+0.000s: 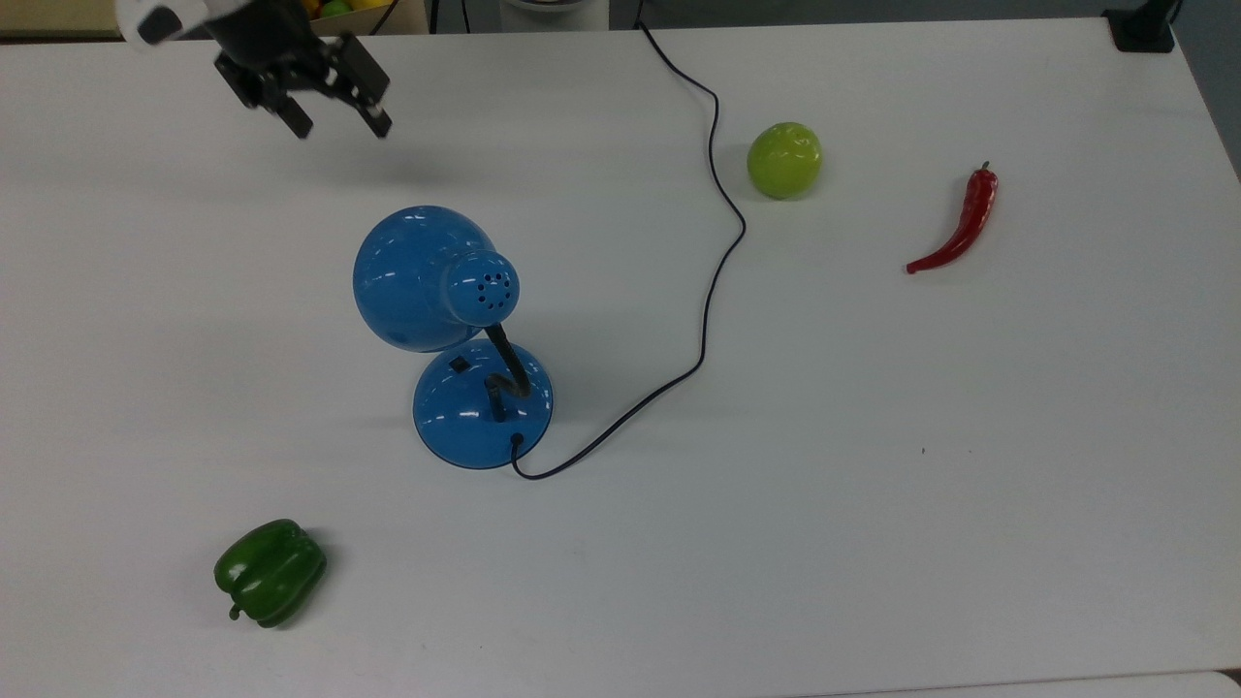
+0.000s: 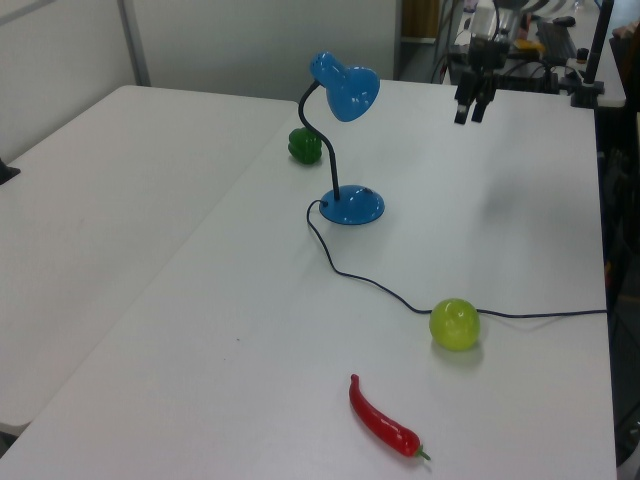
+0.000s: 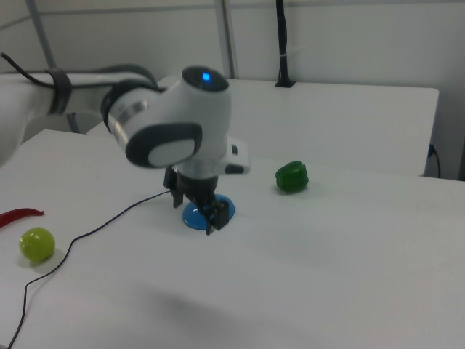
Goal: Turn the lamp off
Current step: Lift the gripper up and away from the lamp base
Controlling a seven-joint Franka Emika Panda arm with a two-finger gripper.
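White table (image 1: 873, 543) across the top view, with the lamp (image 1: 456, 330) standing a little toward nine o'clock of centre: blue dome shade (image 1: 427, 276) over a round blue base (image 1: 461, 412), small black switch (image 1: 459, 365) on the base's upper slope, black gooseneck (image 1: 506, 364) between them, thin black cord (image 1: 713, 262) running from the base out toward twelve o'clock and off the far edge. Gripper (image 1: 337, 121) up at eleven o'clock of the lamp, well apart from it, fingers spread and holding nothing. Green apple (image 1: 784, 160) at two o'clock of the lamp, red chili (image 1: 960, 228) farther toward three o'clock, green bell pepper (image 1: 269, 572) at seven o'clock. Seen in the left view: same table, second white table (image 2: 90, 200) alongside at nine o'clock, lamp (image 2: 340, 150) upright with shade (image 2: 350, 90) high on its curved neck, gripper (image 2: 470, 113) at two o'clock of the shade and clear of it, fingers parted; pepper (image 2: 305, 146) just behind the neck, apple (image 2: 455, 324) and chili (image 2: 385, 422) toward five o'clock of the base, cord (image 2: 380, 285) trailing past the apple. Seen in the right view: bulky white arm joint (image 3: 174, 123) in front, gripper (image 3: 211, 218) hanging below it with jaws apart, blue base (image 3: 195, 217) partly hidden behind, pepper (image 3: 292, 177) at two o'clock, apple (image 3: 36, 244) and chili tip (image 3: 18, 215) at nine o'clock.
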